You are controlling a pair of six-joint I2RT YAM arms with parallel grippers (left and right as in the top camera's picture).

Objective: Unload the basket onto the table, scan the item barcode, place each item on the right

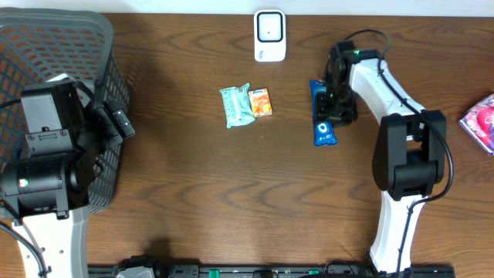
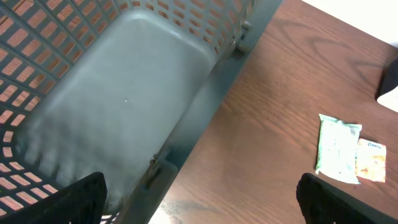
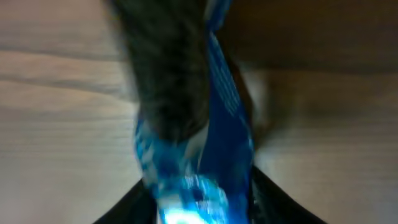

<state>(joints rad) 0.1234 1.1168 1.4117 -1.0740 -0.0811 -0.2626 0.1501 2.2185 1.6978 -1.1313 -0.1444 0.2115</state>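
Note:
A blue snack packet (image 1: pixel 322 116) lies on the brown table right of centre, below the white barcode scanner (image 1: pixel 269 35). My right gripper (image 1: pixel 334 106) is down over the packet's upper half. In the right wrist view the blurred packet (image 3: pixel 214 137) fills the gap between the two dark fingers, and the right gripper (image 3: pixel 199 202) stands part open around it. My left gripper (image 2: pixel 201 199) hangs wide open over the rim of the grey basket (image 2: pixel 124 93), holding nothing.
A pale green packet (image 1: pixel 235 105) and a small orange packet (image 1: pixel 261 102) lie together at mid-table. The grey mesh basket (image 1: pixel 108 46) fills the far left. A pink package (image 1: pixel 482 122) sits at the right edge.

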